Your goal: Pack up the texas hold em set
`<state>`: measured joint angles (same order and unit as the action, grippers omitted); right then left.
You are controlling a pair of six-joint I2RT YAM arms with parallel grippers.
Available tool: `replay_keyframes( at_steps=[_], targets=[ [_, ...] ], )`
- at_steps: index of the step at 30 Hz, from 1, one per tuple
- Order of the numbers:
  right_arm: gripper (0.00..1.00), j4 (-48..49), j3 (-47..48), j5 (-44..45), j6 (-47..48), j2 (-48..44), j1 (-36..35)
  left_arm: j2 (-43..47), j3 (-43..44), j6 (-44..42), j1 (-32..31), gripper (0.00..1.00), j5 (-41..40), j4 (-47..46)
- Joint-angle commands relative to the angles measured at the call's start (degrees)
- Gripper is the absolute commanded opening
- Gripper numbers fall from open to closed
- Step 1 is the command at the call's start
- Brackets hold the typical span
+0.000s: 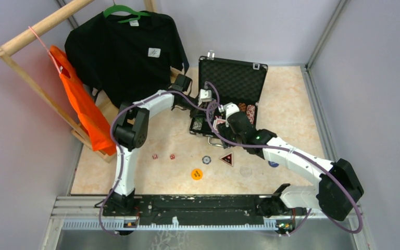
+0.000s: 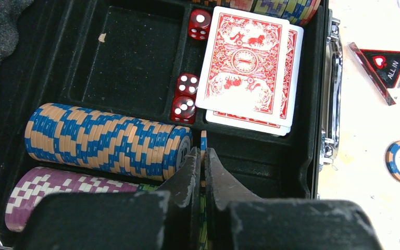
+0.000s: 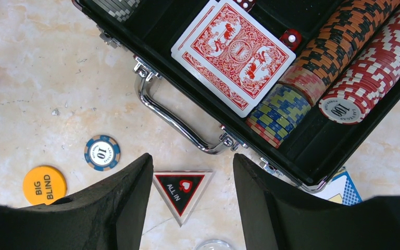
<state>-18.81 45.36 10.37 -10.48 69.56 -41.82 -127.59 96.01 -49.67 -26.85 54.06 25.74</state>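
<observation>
My left gripper [image 2: 203, 155] has narrow jaws pinching one striped chip [image 2: 203, 139] on its edge, inside the black case [image 2: 130, 57], right beside the blue chip row [image 2: 104, 140]. My right gripper [image 3: 191, 161] is partly open over the triangle token [image 3: 180, 191]. The silver handle [image 3: 173, 119] sits just ahead, and the round tokens [image 3: 102, 153] lie to the left.

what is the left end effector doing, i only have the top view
Observer: The left end effector pinches a blue-and-tan chip on edge.
Operator: and the right one
Observer: The right end effector is open; the ALL IN triangle shows in its gap.
Operator: anything small packed yet
Observer: Three red dice lie in the case beside the cards.
</observation>
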Motion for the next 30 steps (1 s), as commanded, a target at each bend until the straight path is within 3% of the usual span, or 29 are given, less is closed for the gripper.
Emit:
replay_keyframes(
  at_steps=[1,5,13,19,30],
  targets=[
    [0.59,2.72,-0.20,-0.24,0.28,-0.31,0.40,-1.71,1.25,0.71,-0.29,0.09,-1.22,-0.84],
    [0.59,2.81,-0.28,-0.20,0.27,-0.06,0.41,-1.97,1.46,2.12,-0.26,0.23,-1.75,-1.91],
    [0.59,3.25,-0.34,-0.48,0.36,0.41,0.41,-0.01,-0.08,4.75,-0.23,0.26,-4.31,-6.26],
    [0.59,3.60,-0.69,-0.54,0.37,0.65,0.42,2.50,-1.07,7.27,-0.22,0.41,-6.86,-9.84],
    [0.59,3.87,-0.55,-0.63,0.38,1.02,0.42,5.30,-1.30,8.72,-0.06,0.45,-9.16,-12.53]
  ],
)
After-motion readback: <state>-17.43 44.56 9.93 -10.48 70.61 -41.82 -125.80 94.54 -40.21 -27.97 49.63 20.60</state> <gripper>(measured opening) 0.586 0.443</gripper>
